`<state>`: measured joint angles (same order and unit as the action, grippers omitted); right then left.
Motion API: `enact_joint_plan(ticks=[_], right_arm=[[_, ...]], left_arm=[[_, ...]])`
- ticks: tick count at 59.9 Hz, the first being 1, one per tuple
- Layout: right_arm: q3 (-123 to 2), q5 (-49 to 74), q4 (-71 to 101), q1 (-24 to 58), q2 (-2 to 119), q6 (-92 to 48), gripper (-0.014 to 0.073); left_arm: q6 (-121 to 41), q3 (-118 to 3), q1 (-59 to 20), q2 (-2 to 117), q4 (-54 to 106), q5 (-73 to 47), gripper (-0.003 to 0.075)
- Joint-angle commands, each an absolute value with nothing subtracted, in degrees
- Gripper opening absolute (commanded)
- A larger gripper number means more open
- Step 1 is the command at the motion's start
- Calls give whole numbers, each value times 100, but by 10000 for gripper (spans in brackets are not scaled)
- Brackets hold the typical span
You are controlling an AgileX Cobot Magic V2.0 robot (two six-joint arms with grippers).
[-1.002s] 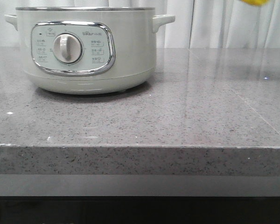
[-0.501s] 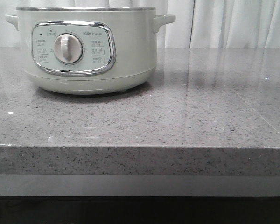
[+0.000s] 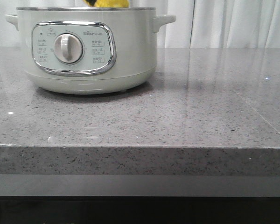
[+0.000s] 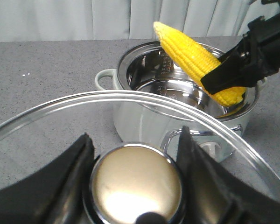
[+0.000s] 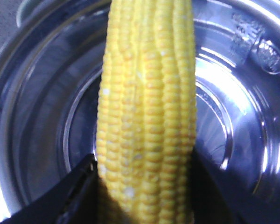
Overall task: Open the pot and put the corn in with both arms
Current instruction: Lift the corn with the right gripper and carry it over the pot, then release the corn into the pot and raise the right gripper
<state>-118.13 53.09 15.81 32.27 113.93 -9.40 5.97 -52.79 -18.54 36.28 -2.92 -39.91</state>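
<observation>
The pale green-white pot (image 3: 88,51) stands open at the table's back left, its steel inside bare (image 5: 233,116). It also shows in the left wrist view (image 4: 144,116). My right gripper (image 4: 233,70) is shut on the yellow corn (image 4: 196,58) and holds it tilted over the pot's mouth. In the right wrist view the corn (image 5: 147,107) fills the middle between my fingers (image 5: 79,191). A bit of corn (image 3: 111,3) peeks above the rim in the front view. My left gripper (image 4: 135,175) is shut on the brass knob (image 4: 135,182) of the glass lid (image 4: 51,112), held up beside the pot.
The grey speckled stone counter (image 3: 186,112) runs to a front edge (image 3: 140,147). White curtains (image 3: 224,23) hang behind the table.
The corn was at the top right edge of the front view a second ago, then out of view; now it shows just above the pot's rim.
</observation>
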Motion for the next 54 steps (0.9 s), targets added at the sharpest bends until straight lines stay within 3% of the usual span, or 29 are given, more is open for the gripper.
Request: enact_joint_plan(ticks=[1,9,16,40,54], right_arm=[[-11999,5044,1625,3212,11115,-999,325],[-11999,5044,1625,3212,11161,-999,484],[-11999,5022,1625,3212,11150,-999,559],[-11827,5269,1635,3212,10056,-993,561],[-10025,4335,1577,3212,8514,-1054,561]], left_arm=[[615,-5497,-1841,3614,-316,-3175,189],[615,-5497,-1841,3614,-316,-3175,190],[615,-5497,-1841,3614,-316,-3175,189],[615,-5497,-1841,3614,-316,-3175,189],[615,-5497,-1841,3614,-316,-3175,189]])
